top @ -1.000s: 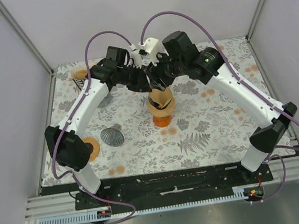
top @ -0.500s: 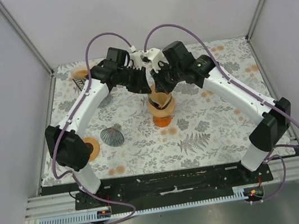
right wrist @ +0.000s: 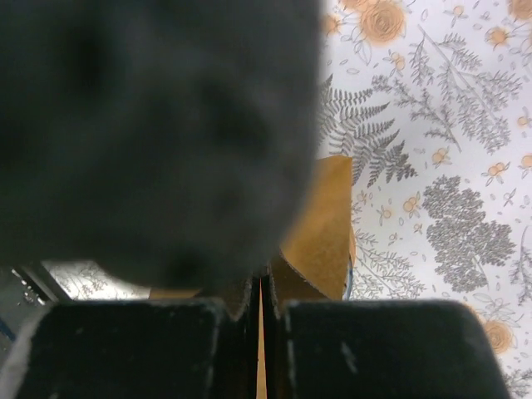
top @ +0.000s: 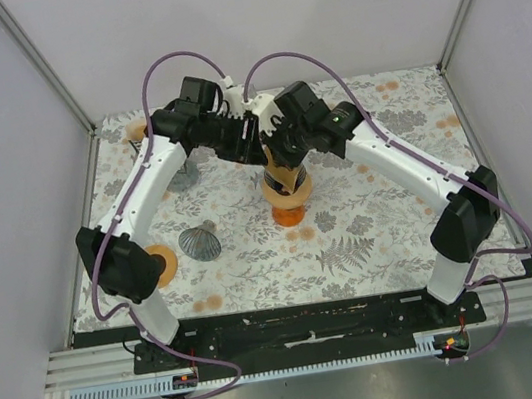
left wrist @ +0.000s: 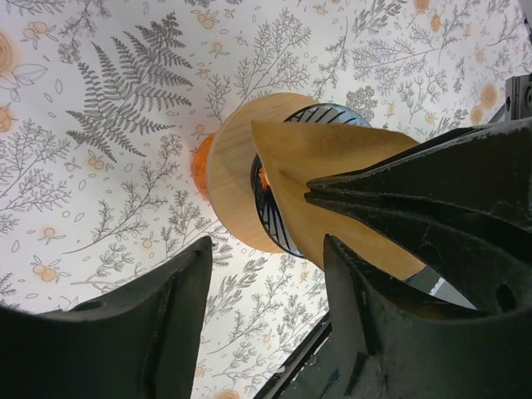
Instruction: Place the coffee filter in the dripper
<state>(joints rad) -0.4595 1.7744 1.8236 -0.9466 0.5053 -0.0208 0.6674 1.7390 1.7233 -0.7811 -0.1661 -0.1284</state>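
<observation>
Right gripper (right wrist: 260, 320) is pinching the brown coffee filter (left wrist: 332, 162) by its edge, jaws pressed tight on the paper. Filter is hanging tilted over the dripper (left wrist: 231, 179), covering the 3 o'clock side of its mouth in the left wrist view; can't tell if it's seated. Left gripper (left wrist: 266, 287) is hovering wide apart, gripping nothing, at the dripper's 11 o'clock from above. Wire cone (top: 199, 242) is lying at 8 o'clock on the floral table (top: 373, 233).
</observation>
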